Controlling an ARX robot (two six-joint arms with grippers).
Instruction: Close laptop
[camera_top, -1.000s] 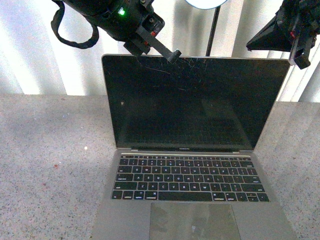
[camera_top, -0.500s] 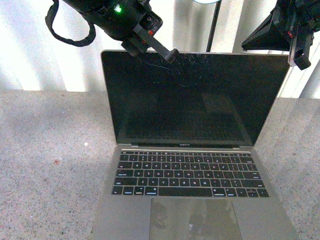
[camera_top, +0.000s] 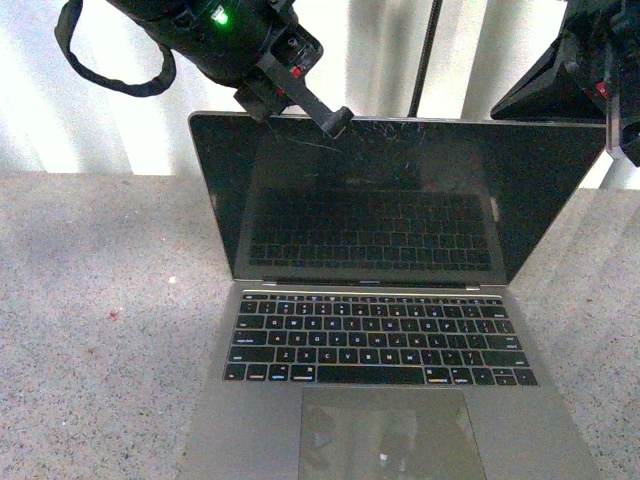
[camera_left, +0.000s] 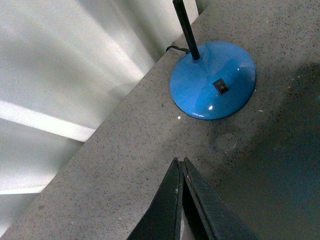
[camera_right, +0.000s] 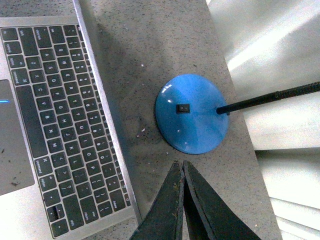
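Note:
The laptop (camera_top: 380, 330) sits open on the grey speckled table, grey metal with black keys, a trackpad and a scratched black screen that now mirrors the keyboard. My left gripper (camera_top: 338, 122) is shut and its tip rests on the top edge of the lid, left of the middle. In the left wrist view the shut gripper (camera_left: 181, 162) points over the table behind the lid. My right gripper (camera_top: 625, 130) is shut and hangs at the lid's upper right corner. The right wrist view shows the shut gripper (camera_right: 180, 165) beside the keyboard (camera_right: 60, 125).
A blue round lamp base (camera_left: 213, 80) with a black switch and a thin black pole stands on the table behind the laptop; it also shows in the right wrist view (camera_right: 192, 120). White slatted blinds (camera_top: 60, 90) form the backdrop. The table's back edge runs close behind the lamp.
The lid has tilted forward toward the keyboard, and the screen now reflects the keys. My left gripper moved forward and down with the lid's top edge. The right gripper shifted slightly right.

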